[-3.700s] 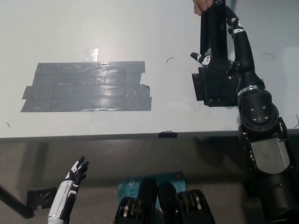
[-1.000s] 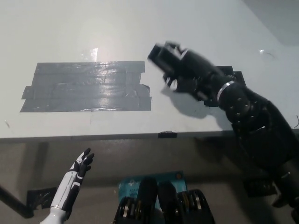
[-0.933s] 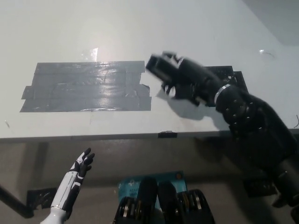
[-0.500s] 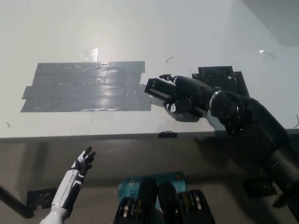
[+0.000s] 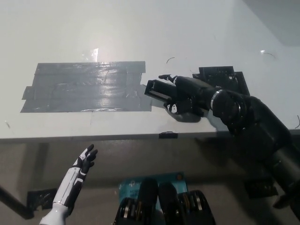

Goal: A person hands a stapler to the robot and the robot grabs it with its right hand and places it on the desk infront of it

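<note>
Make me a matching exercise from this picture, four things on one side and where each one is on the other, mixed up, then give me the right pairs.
Things:
1. stapler
2. left hand
3. grey tape patch
4. black tape patch

Places:
A. below the desk's near edge, at the lower left, open
B. on the desk's left half, flat
C. held in the right hand, low over the desk, next to the grey tape's right end
D. on the desk beyond the right hand, partly hidden by it

Pairs: 1-C, 2-A, 3-B, 4-D
</note>
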Controlling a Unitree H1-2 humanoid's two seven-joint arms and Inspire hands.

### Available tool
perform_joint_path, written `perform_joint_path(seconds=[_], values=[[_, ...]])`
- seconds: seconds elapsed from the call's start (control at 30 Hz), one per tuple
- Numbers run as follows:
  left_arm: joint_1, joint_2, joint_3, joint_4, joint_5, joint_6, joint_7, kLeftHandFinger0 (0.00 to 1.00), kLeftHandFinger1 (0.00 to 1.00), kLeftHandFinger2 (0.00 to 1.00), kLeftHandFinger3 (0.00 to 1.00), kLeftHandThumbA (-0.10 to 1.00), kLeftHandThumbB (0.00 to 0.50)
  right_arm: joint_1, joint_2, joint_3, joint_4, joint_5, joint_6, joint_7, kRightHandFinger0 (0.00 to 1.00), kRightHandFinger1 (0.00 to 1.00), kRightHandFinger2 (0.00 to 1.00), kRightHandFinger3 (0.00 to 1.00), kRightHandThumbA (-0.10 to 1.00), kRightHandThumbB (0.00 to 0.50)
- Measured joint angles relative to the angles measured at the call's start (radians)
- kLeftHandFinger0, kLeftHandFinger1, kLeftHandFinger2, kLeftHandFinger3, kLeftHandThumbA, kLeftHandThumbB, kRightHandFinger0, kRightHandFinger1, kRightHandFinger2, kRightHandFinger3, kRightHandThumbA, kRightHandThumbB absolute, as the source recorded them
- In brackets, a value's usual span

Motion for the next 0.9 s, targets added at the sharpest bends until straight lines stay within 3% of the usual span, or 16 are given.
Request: perform_joint_path(seconds=[0.17, 0.47, 0.67, 0.73, 0.9], values=[[-0.008, 0.000, 0.000, 0.000, 0.000, 0.005, 0.000, 1.00, 1.00, 1.00, 1.00, 1.00, 0.500, -0.006, -0.019, -0.002, -0.013, 0.005, 0.005, 0.070, 1.00, 1.00, 1.00, 1.00, 0.60, 0.500], [-0.012, 0.002, 0.000, 0.000, 0.000, 0.010, 0.000, 1.00, 1.00, 1.00, 1.00, 1.00, 0.500, -0.016, -0.038, 0.006, -0.034, 0.001, 0.020, 0.152, 1.00, 1.00, 1.00, 1.00, 0.64, 0.500], [-0.014, 0.003, 0.000, 0.000, 0.001, 0.014, 0.000, 0.98, 1.00, 1.00, 1.00, 1.00, 0.500, -0.020, -0.043, 0.004, -0.033, 0.000, 0.019, 0.174, 1.00, 1.00, 1.00, 1.00, 0.77, 0.500], [-0.015, 0.004, 0.000, 0.000, 0.001, 0.014, 0.000, 0.97, 1.00, 1.00, 1.00, 1.00, 0.500, -0.021, -0.044, 0.001, -0.033, 0.001, 0.019, 0.182, 1.00, 1.00, 1.00, 1.00, 0.86, 0.500], [-0.019, 0.004, 0.000, 0.000, 0.001, 0.016, 0.000, 0.96, 1.00, 1.00, 1.00, 1.00, 0.500, -0.020, -0.049, -0.022, -0.039, 0.011, 0.019, 0.198, 1.00, 1.00, 1.00, 1.00, 0.90, 0.500]])
